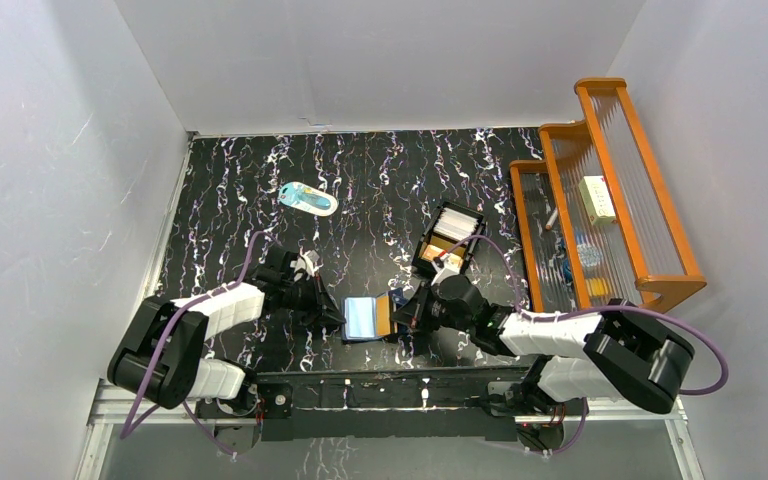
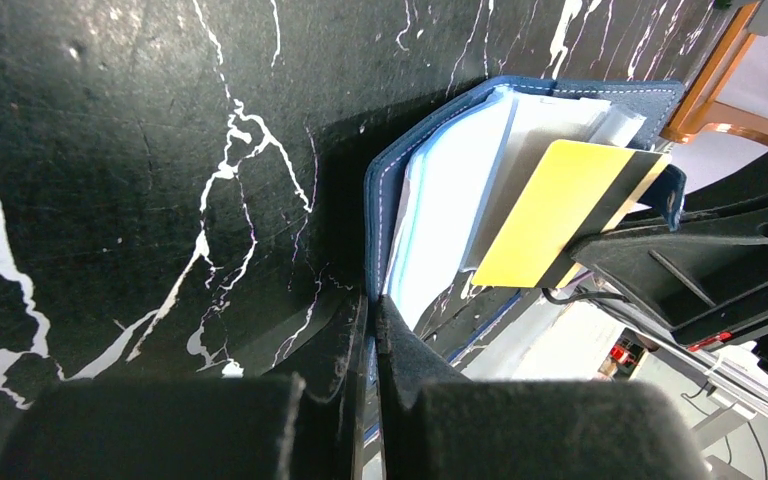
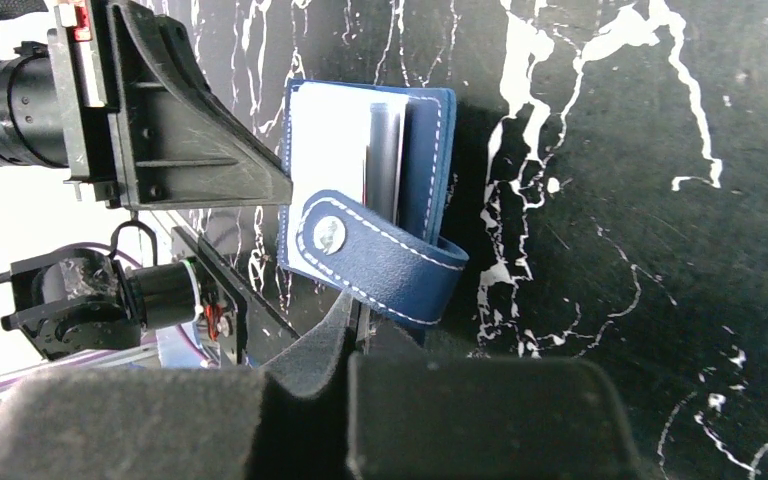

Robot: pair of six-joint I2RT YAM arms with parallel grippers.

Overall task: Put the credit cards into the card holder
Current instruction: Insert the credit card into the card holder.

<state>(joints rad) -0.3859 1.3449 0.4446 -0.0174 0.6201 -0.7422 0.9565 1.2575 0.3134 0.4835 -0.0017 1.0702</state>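
Top external: left claw tight on card holder edge, right claw on golden card; open table beyond.

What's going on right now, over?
Left gripper shut on card holder edge. Right gripper shut on golden card, angled over the open pockets. Snap tab hangs loose.

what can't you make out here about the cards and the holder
- Right wrist view: the card holder's snap tab covers the right gripper's tips, hiding what they pinch.
- Left wrist view: whether the yellow card is in a pocket yet; its far end lies over glary clear plastic.
- Top view: how many white cards sit in the black box tray; too small.
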